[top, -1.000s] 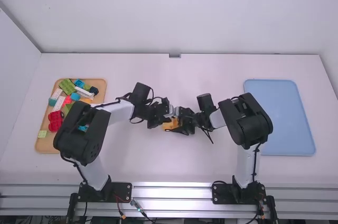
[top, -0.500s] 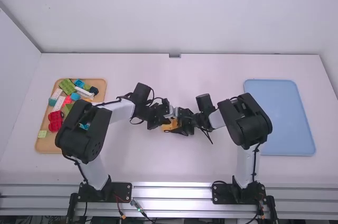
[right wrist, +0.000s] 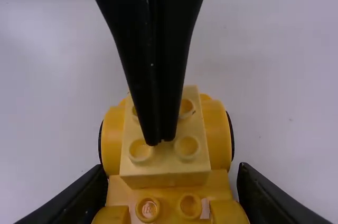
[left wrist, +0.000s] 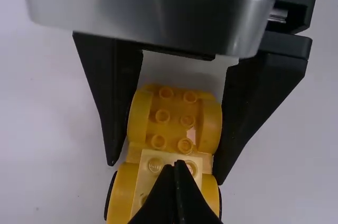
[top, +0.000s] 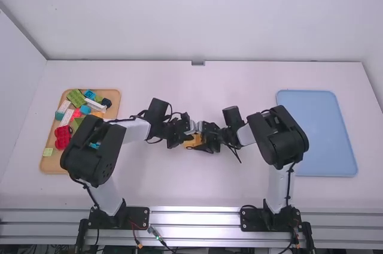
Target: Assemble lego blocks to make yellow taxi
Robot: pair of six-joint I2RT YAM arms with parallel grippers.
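In the high view my left gripper point(top: 183, 136) and right gripper point(top: 207, 140) meet at a yellow car point(top: 195, 141) around mid-table. A studded yellow body with rounded fenders and black wheels makes up the car point(left wrist: 172, 115) point(right wrist: 219, 137). A pale yellow block point(left wrist: 170, 156) point(right wrist: 163, 180) sits across one end of it. My left gripper point(left wrist: 178, 165) is shut and empty, its tips over this block's top, among the studs; contact is unclear. On both sides of the car, the fingers of my right gripper point(right wrist: 172, 170) close against the body.
At the left stands a wooden tray point(top: 52, 162) of mixed bricks, including red point(top: 62, 136), green point(top: 75, 97) and white point(top: 96, 104) ones, partly under the left arm. A blue tray point(top: 317, 131) lies at the right, beside the right arm.
The left arm's wrist has shifted slightly toward the camera and tilted a little in the high view. The right arm and the car show almost no movement.
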